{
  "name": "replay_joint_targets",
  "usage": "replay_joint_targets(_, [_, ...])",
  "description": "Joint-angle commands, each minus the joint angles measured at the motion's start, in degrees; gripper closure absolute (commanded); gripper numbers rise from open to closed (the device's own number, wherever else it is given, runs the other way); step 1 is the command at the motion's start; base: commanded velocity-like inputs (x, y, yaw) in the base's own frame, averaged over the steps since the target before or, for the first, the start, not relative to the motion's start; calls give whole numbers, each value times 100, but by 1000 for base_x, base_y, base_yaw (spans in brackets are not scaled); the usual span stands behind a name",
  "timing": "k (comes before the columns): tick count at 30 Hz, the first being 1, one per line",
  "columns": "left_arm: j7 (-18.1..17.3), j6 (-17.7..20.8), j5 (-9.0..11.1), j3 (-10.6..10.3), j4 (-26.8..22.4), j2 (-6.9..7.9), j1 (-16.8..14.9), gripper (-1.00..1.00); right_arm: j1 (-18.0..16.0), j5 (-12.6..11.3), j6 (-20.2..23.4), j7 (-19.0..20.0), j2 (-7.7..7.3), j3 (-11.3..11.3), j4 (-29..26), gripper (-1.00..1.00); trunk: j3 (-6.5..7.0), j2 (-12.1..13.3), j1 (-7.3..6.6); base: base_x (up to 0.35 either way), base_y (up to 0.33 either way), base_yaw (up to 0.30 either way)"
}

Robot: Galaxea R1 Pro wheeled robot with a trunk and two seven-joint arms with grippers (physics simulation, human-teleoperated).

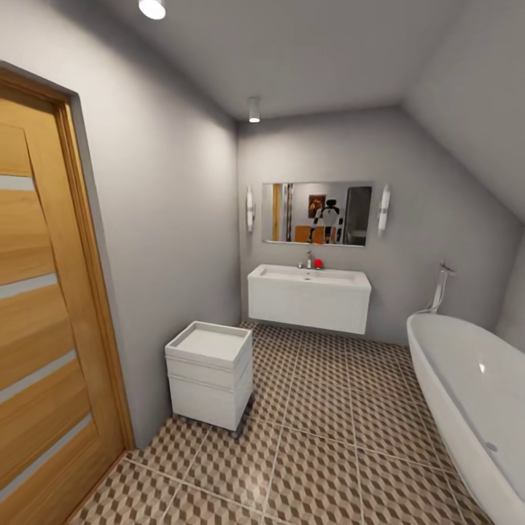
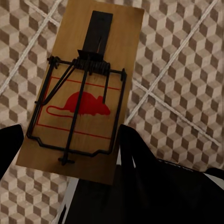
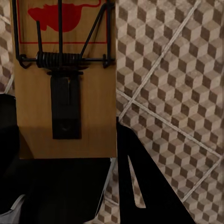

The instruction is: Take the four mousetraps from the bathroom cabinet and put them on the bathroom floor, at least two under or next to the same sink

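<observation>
In the left wrist view a brown wooden mousetrap (image 2: 79,93) with a red mouse print and dark spring wire sits between two black fingers, my left gripper (image 2: 69,137) shut on its sides. My right gripper (image 3: 63,123) is shut the same way on a second mousetrap (image 3: 95,102). Both traps hang above the bathroom floor (image 2: 186,93) of cube-pattern tiles (image 3: 172,70). The head view shows that floor (image 1: 328,437) running to the white wall-hung bathroom sink (image 1: 309,297) at the far wall. The cabinet is out of view.
A wooden door (image 1: 36,328) stands at the near left. A small white drawer unit (image 1: 210,373) sits against the left wall. A white bathtub (image 1: 474,408) fills the right side. A mirror (image 1: 316,213) hangs above the sink.
</observation>
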Motion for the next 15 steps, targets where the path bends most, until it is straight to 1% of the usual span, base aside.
replay_joint_targets(1, [-44, 11, 48, -50, 11, -1, -5, 100, 1, 48, 35, 22, 0, -48, -13, 100, -7, -4, 5, 331, 0, 0])
replay_joint_targets(5, [-44, 11, 48, -50, 8, 0, -5, 100, 1, 48, 35, 24, -1, -47, -13, 100, -17, -4, 5, 333, 0, -5])
replay_joint_targets(8, [-44, 11, 48, -50, 7, 0, -4, 100, 1, 48, 35, 24, -2, -48, -13, 100, -20, -4, 5, 335, 0, -99])
replay_joint_targets(15, [-44, 11, 48, -50, 6, -4, -5, 100, 1, 41, 35, 24, -5, -53, -13, 100, -21, -4, 5, 336, 0, -238])
